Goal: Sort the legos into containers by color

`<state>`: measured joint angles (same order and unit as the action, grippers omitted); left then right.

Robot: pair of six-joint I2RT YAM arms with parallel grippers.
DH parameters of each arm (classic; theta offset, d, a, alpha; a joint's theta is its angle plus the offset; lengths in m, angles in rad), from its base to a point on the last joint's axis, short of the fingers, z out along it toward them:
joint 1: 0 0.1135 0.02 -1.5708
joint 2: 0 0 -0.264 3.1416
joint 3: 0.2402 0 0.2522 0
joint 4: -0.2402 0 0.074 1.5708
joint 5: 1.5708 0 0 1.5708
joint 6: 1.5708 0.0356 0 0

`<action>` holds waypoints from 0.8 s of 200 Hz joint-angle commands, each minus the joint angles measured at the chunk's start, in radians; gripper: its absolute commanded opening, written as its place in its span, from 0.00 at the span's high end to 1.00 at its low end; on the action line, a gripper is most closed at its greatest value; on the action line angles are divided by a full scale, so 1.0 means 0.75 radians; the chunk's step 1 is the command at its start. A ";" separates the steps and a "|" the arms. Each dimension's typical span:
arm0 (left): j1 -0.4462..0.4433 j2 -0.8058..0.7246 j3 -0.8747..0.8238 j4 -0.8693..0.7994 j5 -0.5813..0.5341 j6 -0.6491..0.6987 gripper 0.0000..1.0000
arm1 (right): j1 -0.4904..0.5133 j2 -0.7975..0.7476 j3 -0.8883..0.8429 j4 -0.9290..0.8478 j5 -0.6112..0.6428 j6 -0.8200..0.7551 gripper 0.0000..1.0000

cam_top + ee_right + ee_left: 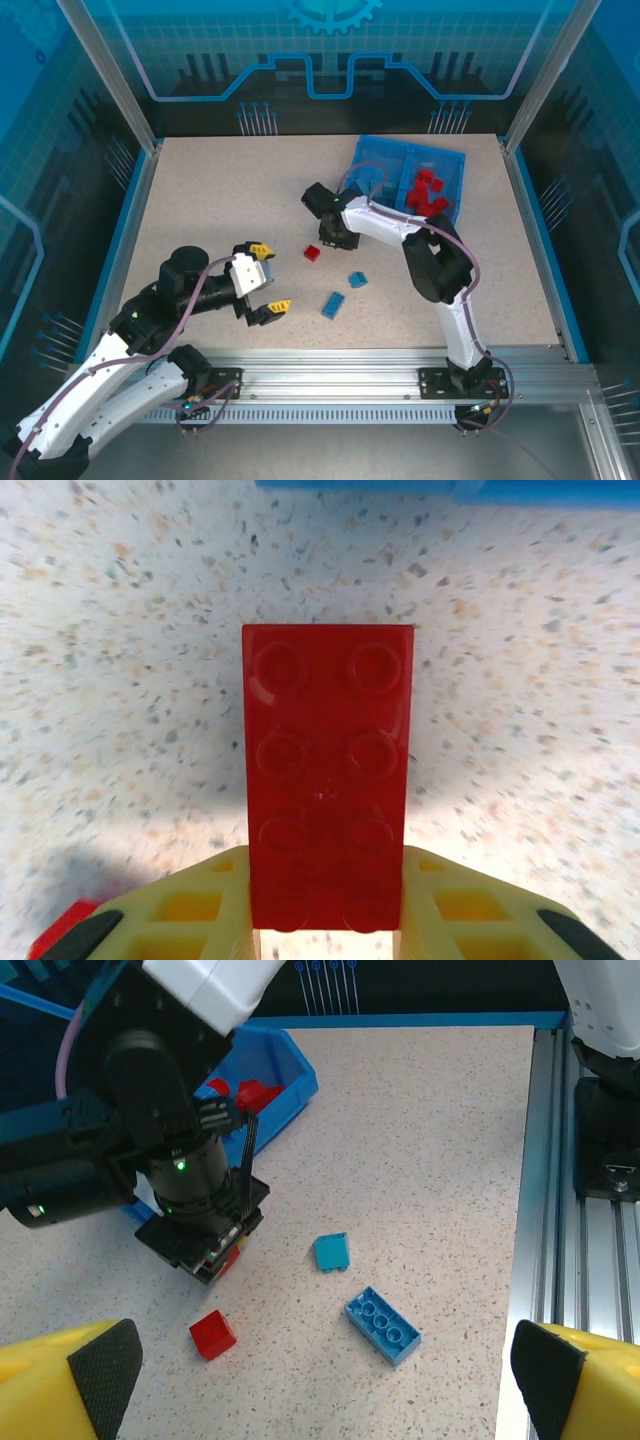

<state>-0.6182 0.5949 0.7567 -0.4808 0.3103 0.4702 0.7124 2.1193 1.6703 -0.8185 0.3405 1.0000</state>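
Observation:
My right gripper (325, 885) is shut on a red eight-stud lego (327, 770), its yellow fingers (180, 910) pressed to both long sides, right at the table surface. From above, that gripper (335, 236) is just left of the blue tray (372, 152), whose right container holds several red legos (428, 192). A small red lego (312, 253), a small blue one (357, 279) and a longer blue one (333, 304) lie loose on the table. My left gripper (266, 281) hangs open, left of them. Its wrist view shows the red cube (212, 1334) and both blue legos (331, 1252) (383, 1325).
The metal rail (340, 385) runs along the near edge, with both arm bases bolted to it. Dark panels and posts (115, 75) wall in the table. The right arm's elbow (440, 270) bends over the table below the tray.

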 commanded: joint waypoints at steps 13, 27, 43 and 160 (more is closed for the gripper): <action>-0.002 0.021 -0.008 0.056 -0.009 -0.017 0.01 | 0.030 -0.240 -0.049 -0.036 0.035 -0.040 0.70; -0.002 0.029 -0.008 0.070 -0.011 -0.015 0.01 | 0.038 -0.324 -0.064 -0.054 0.055 -0.056 0.70; -0.003 0.035 -0.005 0.105 -0.025 -0.027 0.01 | 0.032 -0.418 -0.066 -0.075 0.106 -0.092 0.70; -0.001 0.095 0.033 0.246 -0.053 -0.069 0.01 | -0.635 -0.519 -0.046 0.019 0.025 -0.558 0.69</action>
<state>-0.6178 0.6823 0.7567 -0.3046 0.2657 0.4236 0.3305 1.6772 1.6428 -0.8436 0.4278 0.6506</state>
